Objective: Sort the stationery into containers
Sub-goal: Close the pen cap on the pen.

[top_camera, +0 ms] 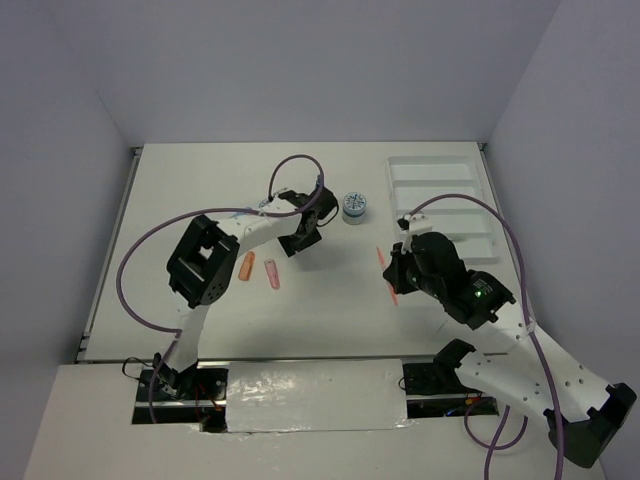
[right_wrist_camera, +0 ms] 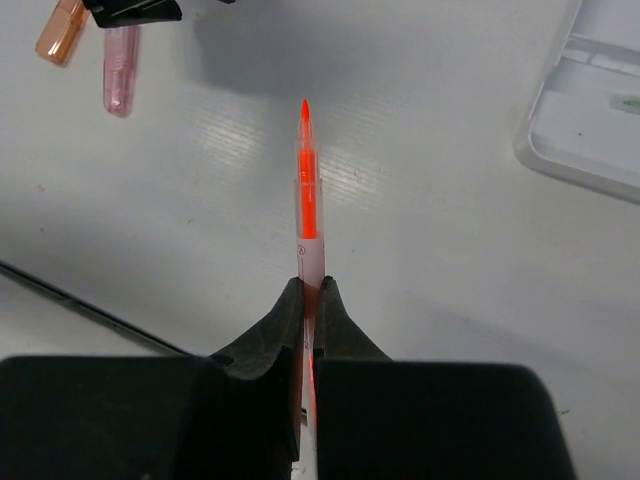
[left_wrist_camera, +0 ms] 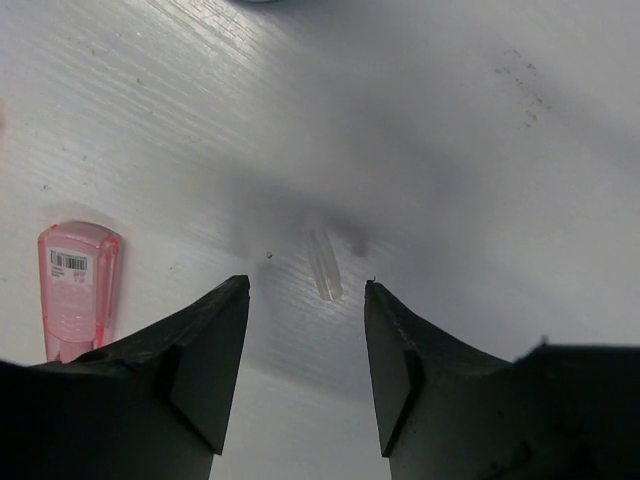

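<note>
Your right tool (right_wrist_camera: 308, 292) is pressed together on the orange-red pen (right_wrist_camera: 308, 205). It grips the barrel near the middle, so about half of the pen sticks out in front with the tip pointing away. The tray (top_camera: 436, 172) lies just to the far right of it. When you carry the pen over, I'd line it up with one long compartment before you let go, since a pen that long would likely catch on a divider if it went in crosswise. Something greenish already lies in the tray at the edge of the right wrist view.

Your left tool (left_wrist_camera: 305, 290) is spread low over the bench (top_camera: 200, 190), and its jaws touch nothing. A thin clear piece (left_wrist_camera: 323, 265) lies just ahead of the gap and a little skewed to it. It looks slippery and easy to flick away, so bring the tips further forward until it sits squarely between the pads, and only then squeeze.

The pink piece (left_wrist_camera: 75, 290) lies off to the left, beside the orange piece (top_camera: 247, 266). The jar (top_camera: 354, 206) stands further back, near the tray.

As for writing, the pink piece has a white barcode label with digits too small to read. The pen barrel shows a tiny mark I cannot make out, and the print on the jar's lid is also illegible.
</note>
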Tool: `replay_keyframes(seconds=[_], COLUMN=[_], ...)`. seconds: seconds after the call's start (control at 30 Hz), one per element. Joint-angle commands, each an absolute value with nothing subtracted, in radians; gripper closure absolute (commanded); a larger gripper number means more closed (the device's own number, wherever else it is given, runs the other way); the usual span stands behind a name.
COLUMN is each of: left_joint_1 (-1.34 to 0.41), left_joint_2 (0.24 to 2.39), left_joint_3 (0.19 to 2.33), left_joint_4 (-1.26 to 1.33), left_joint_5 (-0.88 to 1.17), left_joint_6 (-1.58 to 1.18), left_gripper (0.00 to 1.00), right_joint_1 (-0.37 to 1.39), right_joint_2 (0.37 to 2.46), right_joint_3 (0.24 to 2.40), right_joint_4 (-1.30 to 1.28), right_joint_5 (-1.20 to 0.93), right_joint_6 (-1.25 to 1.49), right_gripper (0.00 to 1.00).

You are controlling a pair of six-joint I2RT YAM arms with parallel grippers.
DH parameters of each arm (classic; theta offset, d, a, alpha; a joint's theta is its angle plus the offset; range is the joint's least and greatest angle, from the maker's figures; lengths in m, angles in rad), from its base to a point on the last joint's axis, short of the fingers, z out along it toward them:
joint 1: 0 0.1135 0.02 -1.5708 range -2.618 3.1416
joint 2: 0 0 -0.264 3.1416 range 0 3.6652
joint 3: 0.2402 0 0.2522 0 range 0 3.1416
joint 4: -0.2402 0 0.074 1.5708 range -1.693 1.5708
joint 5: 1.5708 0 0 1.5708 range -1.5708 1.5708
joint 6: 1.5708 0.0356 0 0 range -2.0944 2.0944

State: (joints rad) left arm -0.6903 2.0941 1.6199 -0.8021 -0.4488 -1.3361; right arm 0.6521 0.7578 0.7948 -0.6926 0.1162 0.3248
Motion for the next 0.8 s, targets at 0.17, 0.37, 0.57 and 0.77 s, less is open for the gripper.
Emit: replay_keyframes(seconds=[0.17, 0.37, 0.57, 0.77], left_joint_1=[-0.683, -0.678, -0.678, -0.699], left_joint_2=[2.161, 2.191, 2.146, 1.903], left_joint_3=[1.667, 1.663, 1.602, 1.43], left_joint_4=[-0.839, -0.836, -0.813, -0.669], left_joint_5=[-0.453, -0.442, -0.433, -0.446], left_joint_6=[-1.347, -1.347, -1.348, -1.27], left_gripper=[0.44, 0.59, 0.92, 1.0], right_joint_1=[0.67, 0.672, 0.676, 0.68], right_joint_2=[0.736, 0.735, 0.73, 0.681], right_joint_3=[0.802, 0.804, 0.779, 0.628], right_joint_4=[-0.673, -0.67, -0.64, -0.379], right_joint_5=[0.097, 0.086, 0.029, -0.245], right_joint_6=[0.318, 0.311, 0.31, 0.35], right_gripper=[1.0, 1.0, 1.0, 1.0])
